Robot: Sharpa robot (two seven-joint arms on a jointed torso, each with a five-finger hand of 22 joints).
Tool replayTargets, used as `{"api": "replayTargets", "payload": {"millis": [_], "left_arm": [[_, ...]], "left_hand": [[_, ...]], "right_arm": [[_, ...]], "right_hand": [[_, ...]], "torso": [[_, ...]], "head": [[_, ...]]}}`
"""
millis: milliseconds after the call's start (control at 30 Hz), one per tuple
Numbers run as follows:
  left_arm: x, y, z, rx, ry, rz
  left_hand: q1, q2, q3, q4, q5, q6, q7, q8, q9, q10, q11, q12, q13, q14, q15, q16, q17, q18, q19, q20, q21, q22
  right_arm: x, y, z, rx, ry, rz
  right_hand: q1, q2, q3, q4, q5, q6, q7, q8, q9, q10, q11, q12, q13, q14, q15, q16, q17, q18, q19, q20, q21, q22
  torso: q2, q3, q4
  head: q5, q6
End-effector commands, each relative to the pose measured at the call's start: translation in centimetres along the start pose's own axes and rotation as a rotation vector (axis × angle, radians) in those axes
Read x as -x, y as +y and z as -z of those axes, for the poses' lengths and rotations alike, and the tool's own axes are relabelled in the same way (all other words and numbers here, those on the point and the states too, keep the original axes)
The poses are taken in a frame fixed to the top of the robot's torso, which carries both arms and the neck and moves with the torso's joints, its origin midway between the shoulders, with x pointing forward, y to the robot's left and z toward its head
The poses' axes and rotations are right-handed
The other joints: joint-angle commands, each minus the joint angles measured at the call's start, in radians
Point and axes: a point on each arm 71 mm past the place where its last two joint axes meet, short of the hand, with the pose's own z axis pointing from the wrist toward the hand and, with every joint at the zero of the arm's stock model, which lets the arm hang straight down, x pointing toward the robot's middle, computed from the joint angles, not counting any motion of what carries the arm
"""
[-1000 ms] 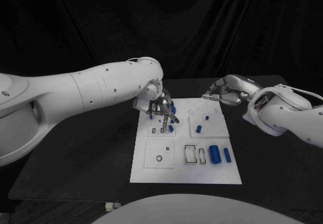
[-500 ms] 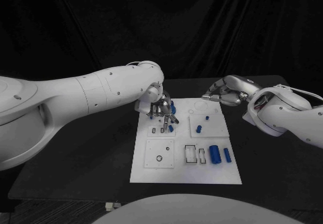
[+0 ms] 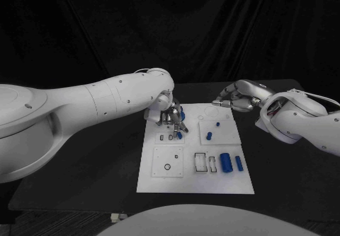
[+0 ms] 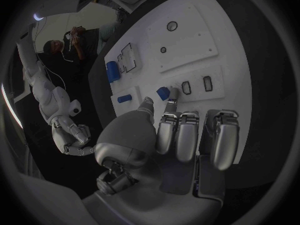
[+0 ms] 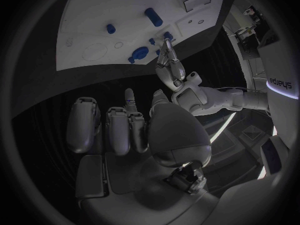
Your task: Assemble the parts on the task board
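Fingertips of our left hand (image 3: pixel 170 117) are now lower, open around a part (image 4: pixel 163 93) by the board's (image 3: pixel 185 183) far left slots. Right hand (image 3: pixel 237 97) stays curled, empty.

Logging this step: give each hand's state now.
Left hand: over the task board by a small blue part, holding nothing.
Right hand: curled shut, holding nothing.

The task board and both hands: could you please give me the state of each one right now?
Task board: flat on the table, several slots unfilled.
Left hand: over the board's far left section, by a small blue part, not holding it.
Right hand: off the board, fingers curled in, holding nothing.
Large blue cylinder: lying on the board.
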Motion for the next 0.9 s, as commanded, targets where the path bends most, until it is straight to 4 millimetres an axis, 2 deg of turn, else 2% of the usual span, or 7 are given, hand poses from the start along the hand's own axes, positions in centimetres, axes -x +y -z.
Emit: {"api": "replayTargets", "payload": {"millis": [33,267,567,733,900], "left_arm": [[-0.06,-0.19,-0.14,-0.012,0.001,0.010],[-0.11,-0.18,-0.25,-0.011,0.004,0.010],[-0.16,-0.23,-0.33,-0.010,0.005,0.009],[-0.20,-0.30,-0.37,-0.011,0.008,0.008],[-0.24,-0.36,-0.40,-0.012,0.010,0.006]], "left_hand": [[0.011,-0.002,0.002,-0.010,0.006,0.009,-0.002,-0.003,-0.002,0.106,0.006,-0.001,0.263,0.106,0.005,0.003,0.263,-0.008,0.065,0.009,-0.006,0.212],[0.012,-0.005,0.006,-0.015,0.006,0.018,-0.004,-0.002,-0.001,0.106,0.005,-0.001,0.263,0.106,0.004,0.003,0.263,-0.008,0.065,0.008,-0.006,0.212],[-0.001,-0.012,0.017,-0.026,-0.008,0.069,-0.020,0.014,0.011,0.106,-0.009,-0.001,0.263,0.106,-0.007,0.003,0.263,-0.008,0.064,0.000,-0.008,0.211],[-0.002,-0.014,0.020,-0.029,-0.009,0.076,-0.023,0.016,0.014,0.106,-0.011,-0.001,0.263,0.106,-0.009,0.003,0.263,-0.007,0.063,-0.003,-0.009,0.209],[0.014,-0.026,0.031,-0.052,-0.005,0.082,-0.028,0.015,0.021,0.106,-0.016,-0.001,0.263,0.106,-0.015,0.003,0.263,-0.007,0.062,-0.009,-0.010,0.209]], "right_arm": [[-0.17,-0.12,0.06,-0.017,0.010,0.000],[-0.23,-0.15,0.08,-0.018,0.013,0.000],[-0.32,-0.25,0.06,-0.022,0.018,0.001],[-0.39,-0.27,0.05,-0.023,0.021,0.001],[-0.44,-0.31,0.02,-0.025,0.024,0.001]], "right_hand": [[0.002,0.011,-0.005,-0.002,0.005,-0.002,0.000,0.003,0.001,0.082,0.005,-0.005,0.217,0.058,0.006,-0.006,0.057,0.000,0.006,0.000,-0.005,0.182],[0.004,0.011,-0.006,-0.002,0.006,-0.002,0.000,0.004,0.001,0.081,0.005,-0.006,0.216,0.057,0.006,-0.007,0.055,0.000,0.005,0.000,-0.007,0.181],[0.004,0.011,-0.006,-0.002,0.006,-0.002,0.000,0.004,0.001,0.081,0.005,-0.006,0.216,0.057,0.006,-0.007,0.055,0.000,0.005,0.000,-0.007,0.181],[0.004,0.011,-0.007,-0.002,0.006,-0.001,0.001,0.004,0.002,0.081,0.005,-0.006,0.215,0.057,0.006,-0.008,0.054,0.001,0.004,0.000,-0.010,0.180],[0.004,0.011,-0.007,-0.002,0.006,-0.001,0.001,0.004,0.002,0.081,0.005,-0.006,0.215,0.057,0.006,-0.008,0.054,0.001,0.004,0.000,-0.010,0.180]], "torso": [[0.000,-0.0004,-0.0010],[-0.001,-0.0003,-0.0002],[-0.001,-0.0003,-0.0002],[-0.001,-0.0004,-0.0006],[-0.001,-0.0004,-0.0004]], "head": [[0.001,0.000],[0.001,0.000],[0.001,0.000],[0.001,0.000],[0.003,0.000]]}}
